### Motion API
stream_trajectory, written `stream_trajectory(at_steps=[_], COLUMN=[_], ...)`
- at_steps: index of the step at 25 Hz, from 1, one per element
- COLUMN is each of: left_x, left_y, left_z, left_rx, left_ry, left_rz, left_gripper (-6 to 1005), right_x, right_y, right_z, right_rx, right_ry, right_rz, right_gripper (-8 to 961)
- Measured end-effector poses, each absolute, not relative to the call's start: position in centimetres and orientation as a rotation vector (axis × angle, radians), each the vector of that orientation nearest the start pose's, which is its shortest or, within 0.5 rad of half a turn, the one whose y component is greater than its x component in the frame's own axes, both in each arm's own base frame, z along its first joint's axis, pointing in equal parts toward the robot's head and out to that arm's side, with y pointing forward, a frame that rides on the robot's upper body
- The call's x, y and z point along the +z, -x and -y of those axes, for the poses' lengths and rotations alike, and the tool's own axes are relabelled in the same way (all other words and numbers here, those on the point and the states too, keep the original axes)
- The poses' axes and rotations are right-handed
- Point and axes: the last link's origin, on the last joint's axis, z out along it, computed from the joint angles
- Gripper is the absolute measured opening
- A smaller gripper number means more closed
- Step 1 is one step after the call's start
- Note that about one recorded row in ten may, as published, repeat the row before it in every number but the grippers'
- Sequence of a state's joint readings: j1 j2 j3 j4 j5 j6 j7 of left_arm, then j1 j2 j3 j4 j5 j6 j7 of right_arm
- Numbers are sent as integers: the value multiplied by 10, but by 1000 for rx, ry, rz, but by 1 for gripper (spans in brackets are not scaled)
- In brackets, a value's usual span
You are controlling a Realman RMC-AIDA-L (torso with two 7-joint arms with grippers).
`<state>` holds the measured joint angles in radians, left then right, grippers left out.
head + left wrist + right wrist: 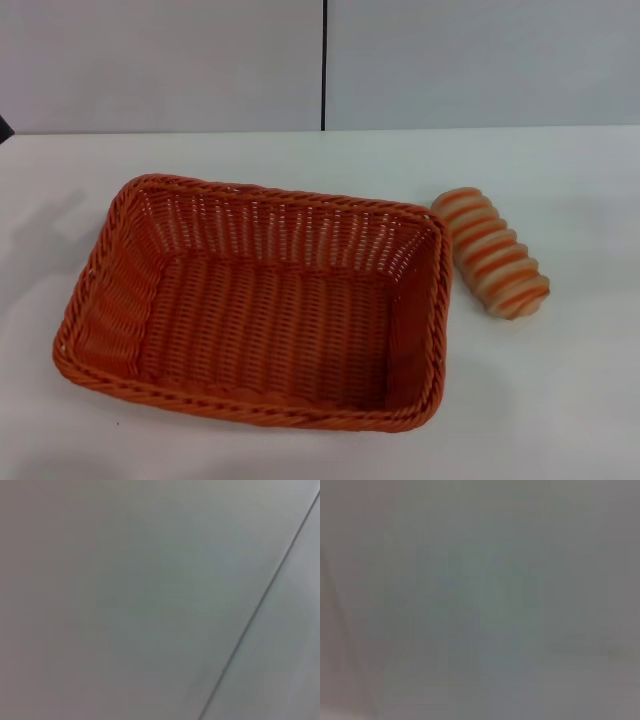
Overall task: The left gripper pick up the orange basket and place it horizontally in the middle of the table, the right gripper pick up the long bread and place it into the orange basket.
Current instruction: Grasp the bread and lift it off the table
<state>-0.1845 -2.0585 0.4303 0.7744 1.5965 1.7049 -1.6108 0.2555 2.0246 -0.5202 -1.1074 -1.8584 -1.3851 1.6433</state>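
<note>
The orange basket (255,300) lies on the white table (560,400), left of centre in the head view, with its long side running across and nothing inside it. Just off its right end rests the long bread (492,252), a tan loaf with orange stripes, close to the basket's rim. Only a bit of the left gripper shows in the head view. Both wrist views show only a plain grey surface, with no fingers and no task object.
A grey wall (160,60) with a dark vertical seam (324,60) stands behind the table's far edge. A small dark bit of the left gripper sits at the far left edge. A thin diagonal line (260,610) crosses the left wrist view.
</note>
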Motion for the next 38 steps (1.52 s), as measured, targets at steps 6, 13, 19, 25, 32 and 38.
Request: stream_trajectory(at_steps=[6, 13, 19, 25, 32, 38], left_x=[88, 84, 78, 76, 70, 70], left_y=[347, 349, 352, 354, 358, 359], left_z=[-245, -243, -240, -236, -228, -227], left_rx=[-1181, -1175, -1169, -1163, -1167, -1164], left_ry=[1981, 1971, 1967, 1967, 1954, 1951], left_rz=[917, 923, 923, 933, 952, 954], left_gripper=[805, 806, 806, 806, 806, 806], right_x=[165, 151, 116, 87, 59, 48], right_y=[-304, -261, -234, -229, -220, -203], right_z=[-322, -327, -333, -340, -347, -348], right_rx=[259, -242, -652, -834, -854, -688], right_ry=[2346, 2690, 2815, 2781, 2770, 2862], right_rz=[-884, -916, -814, -662, -428, -316], right_gripper=[558, 559, 560, 559, 558, 559])
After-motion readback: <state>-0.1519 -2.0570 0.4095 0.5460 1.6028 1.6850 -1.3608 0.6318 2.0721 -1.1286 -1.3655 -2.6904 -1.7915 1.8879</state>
